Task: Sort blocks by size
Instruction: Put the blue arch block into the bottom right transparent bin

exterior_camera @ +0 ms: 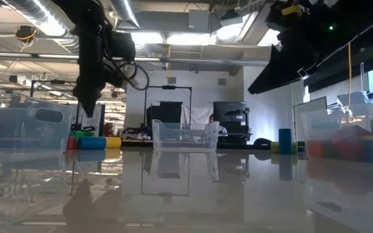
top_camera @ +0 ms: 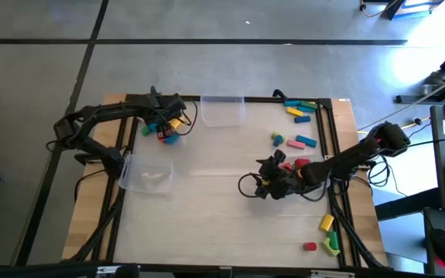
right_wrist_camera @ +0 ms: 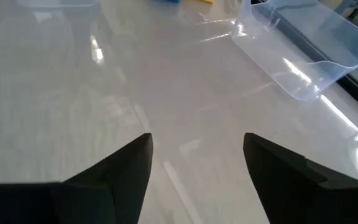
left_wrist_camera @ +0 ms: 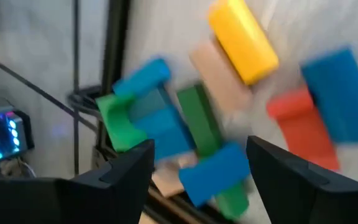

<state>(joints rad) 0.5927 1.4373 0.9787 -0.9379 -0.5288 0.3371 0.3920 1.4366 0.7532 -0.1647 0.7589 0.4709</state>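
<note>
The left gripper (top_camera: pixel 168 123) hangs with its fingers spread wide and empty over a small heap of coloured toy blocks (top_camera: pixel 164 131) at the table's far left; just ahead of its fingertips (left_wrist_camera: pixel 132 168) lie a yellow cylinder (left_wrist_camera: pixel 242 40), a green bar (left_wrist_camera: pixel 199 121), blue chunks (left_wrist_camera: pixel 160 124) and a red block (left_wrist_camera: pixel 303 127) (jumbled, some touching); the right gripper (top_camera: pixel 267 185) hovers over bare tabletop, fingers likewise apart, holding nothing; just behind it lie red blocks (top_camera: pixel 300 163), and a clear plastic bin (right_wrist_camera: pixel 306 53) stands ahead of it; more loose blocks (top_camera: pixel 300 109) lie at the far right corner.
</note>
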